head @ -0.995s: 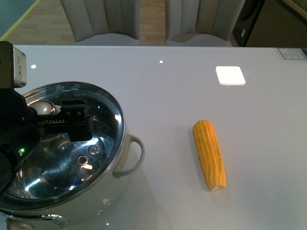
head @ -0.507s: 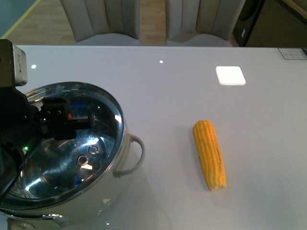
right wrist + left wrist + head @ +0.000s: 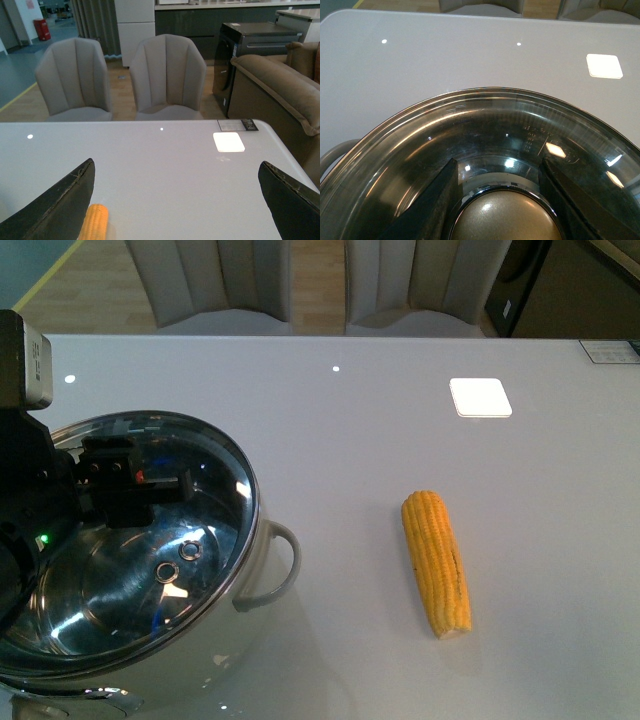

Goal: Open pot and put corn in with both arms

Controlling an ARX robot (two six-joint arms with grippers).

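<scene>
The steel pot (image 3: 238, 632) stands at the table's near left, its pale loop handle (image 3: 278, 565) pointing towards the corn. Over its mouth sits the glass lid (image 3: 215, 480). My left gripper (image 3: 130, 490) is shut on the lid's knob. In the left wrist view both black fingers (image 3: 432, 200) press against that rounded knob (image 3: 507, 220), with the lid's glass (image 3: 490, 125) spread around it. How far the lid is off the pot's rim I cannot tell. The yellow corn (image 3: 437, 562) lies on the table to the pot's right. My right gripper (image 3: 177, 205) hovers open, the corn's tip (image 3: 95, 222) beside one finger.
A small white square (image 3: 480, 397) lies on the far right part of the grey table (image 3: 350, 440). Two padded chairs (image 3: 167, 75) stand behind the far edge. A dark cabinet (image 3: 250, 45) and a sofa (image 3: 280, 85) are off to the right.
The left gripper over the pot has drifted a little to the left with the lid. The corn and pot have stayed put.
</scene>
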